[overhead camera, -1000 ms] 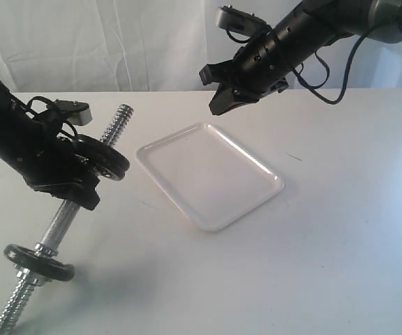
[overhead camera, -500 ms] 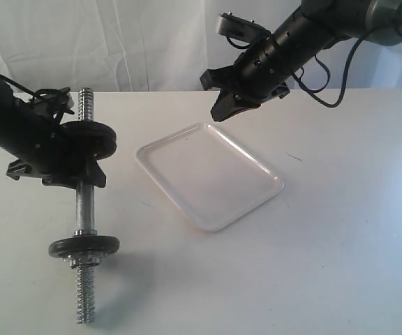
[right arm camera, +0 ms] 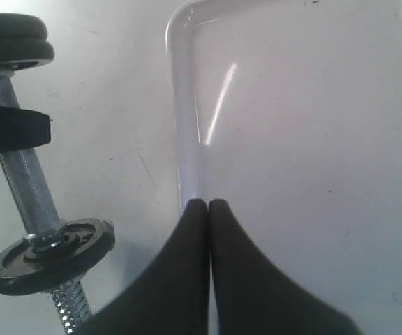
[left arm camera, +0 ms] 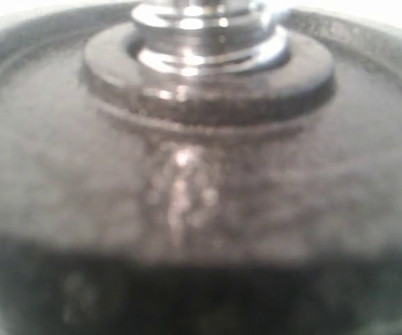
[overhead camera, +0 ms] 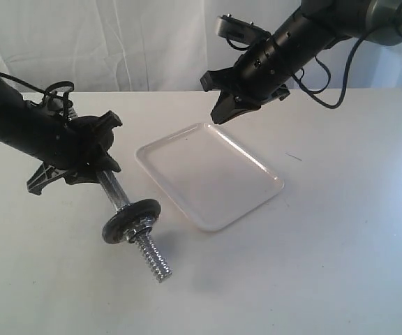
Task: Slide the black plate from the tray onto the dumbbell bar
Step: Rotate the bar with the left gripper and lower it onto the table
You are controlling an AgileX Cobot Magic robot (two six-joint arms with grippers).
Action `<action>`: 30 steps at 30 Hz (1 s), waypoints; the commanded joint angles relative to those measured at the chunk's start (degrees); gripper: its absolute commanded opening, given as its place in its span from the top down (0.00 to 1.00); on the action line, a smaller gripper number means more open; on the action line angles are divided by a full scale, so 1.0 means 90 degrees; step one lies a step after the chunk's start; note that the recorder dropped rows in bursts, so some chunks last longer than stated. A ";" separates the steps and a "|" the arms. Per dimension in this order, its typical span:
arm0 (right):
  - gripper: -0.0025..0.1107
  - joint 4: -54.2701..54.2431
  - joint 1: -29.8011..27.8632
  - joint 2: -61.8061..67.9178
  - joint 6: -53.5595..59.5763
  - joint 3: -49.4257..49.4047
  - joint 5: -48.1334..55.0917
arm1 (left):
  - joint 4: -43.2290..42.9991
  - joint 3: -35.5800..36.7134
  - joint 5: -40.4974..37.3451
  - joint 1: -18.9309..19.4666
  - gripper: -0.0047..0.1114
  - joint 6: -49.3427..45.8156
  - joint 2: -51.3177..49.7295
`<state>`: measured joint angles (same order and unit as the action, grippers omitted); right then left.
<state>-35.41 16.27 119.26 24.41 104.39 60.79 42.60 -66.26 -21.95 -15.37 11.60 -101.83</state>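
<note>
left fingers (overhead camera: 93,150): clamping tight around the middle of the dumbbell bar (overhead camera: 119,200) and holding it tilted above the desk (overhead camera: 340,244).
dumbbell bar: slanting down from behind the left arm, with its lower threaded end hanging just over the desk, near the tray's closest corner.
black plate (right arm camera: 12,28): sitting on the dumbbell bar beyond the left fingers (right arm camera: 12,132), pressed against a second black disc in a stack of two. I cannot tell which of the pair is which.
lower disc (overhead camera: 131,220): riding on the bar between the left fingers and the lower threads, with a chrome collar showing at its centre hole in the right wrist view (right arm camera: 51,255).
left wrist view: filling with a blurred black disc face and a chrome hub. I cannot tell which disc it is.
tray (overhead camera: 215,227): lying flat on the desk, just beside the bar's lower half.
right fingers (overhead camera: 225,108): hovering above the tray's far corner, well apart from the bar.
right fingers, state (right arm camera: 180,279): pressing together tip to tip over the tray's rim (right arm camera: 180,105).
</note>
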 commanded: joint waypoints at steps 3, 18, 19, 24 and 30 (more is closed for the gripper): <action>0.98 0.0059 -0.0008 -0.0027 -0.0014 0.0020 0.0102 | 0.0804 0.0002 0.0324 -0.0016 0.96 0.0596 0.0381; 0.98 0.0073 -0.0008 -0.0027 -0.0027 0.0020 0.0110 | 0.0628 0.0107 -0.0098 -0.0016 0.96 0.1162 0.0211; 0.98 0.0073 -0.0008 -0.0027 -0.0027 0.0020 0.0142 | 0.0540 0.0107 -0.0083 -0.0016 0.96 0.1207 0.0196; 0.98 0.0073 -0.0008 -0.0027 -0.0027 0.0020 0.0194 | 0.0481 0.0107 0.0008 -0.0016 0.96 0.1239 0.0196; 0.98 0.0073 -0.0008 -0.0027 -0.0027 0.0020 0.0209 | 0.0288 0.0107 -0.0220 -0.0016 0.96 0.1209 0.0132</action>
<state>-35.05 16.27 119.26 24.41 104.39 62.25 39.96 -63.21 -22.61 -15.37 21.97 -103.89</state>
